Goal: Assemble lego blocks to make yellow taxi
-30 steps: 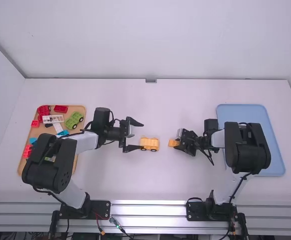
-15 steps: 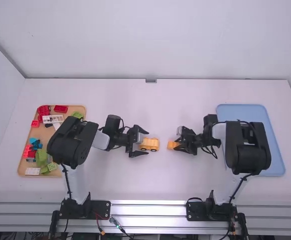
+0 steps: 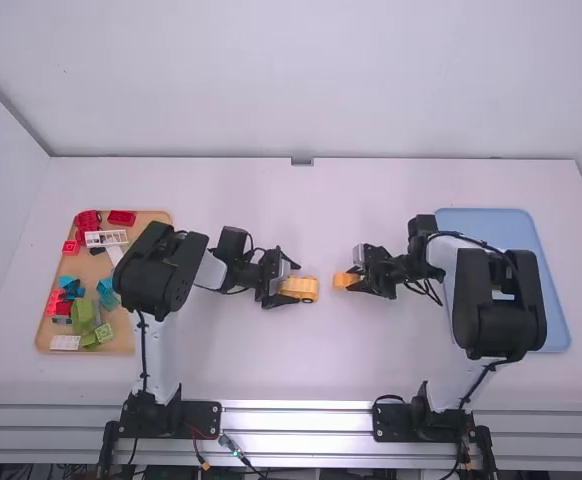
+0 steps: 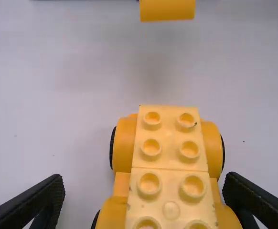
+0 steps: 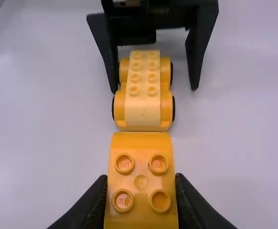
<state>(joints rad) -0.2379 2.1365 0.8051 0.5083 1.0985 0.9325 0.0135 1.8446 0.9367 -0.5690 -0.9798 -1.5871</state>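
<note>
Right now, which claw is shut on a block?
The right claw, shut on the four-studded orange block; the left claw stands open, fingers either side of the wheeled base.

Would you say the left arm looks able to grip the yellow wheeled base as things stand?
Probably yes: the left gripper is open, with a finger on either side of the wheeled base, nothing visibly blocking.

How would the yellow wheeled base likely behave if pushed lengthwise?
The wheeled base would probably roll, given the dark-edged wheels along its sides. Tipping seems unlikely, with wheels on both sides. Its moulded, studded top suggests stiff plastic that should barely flex.
</note>
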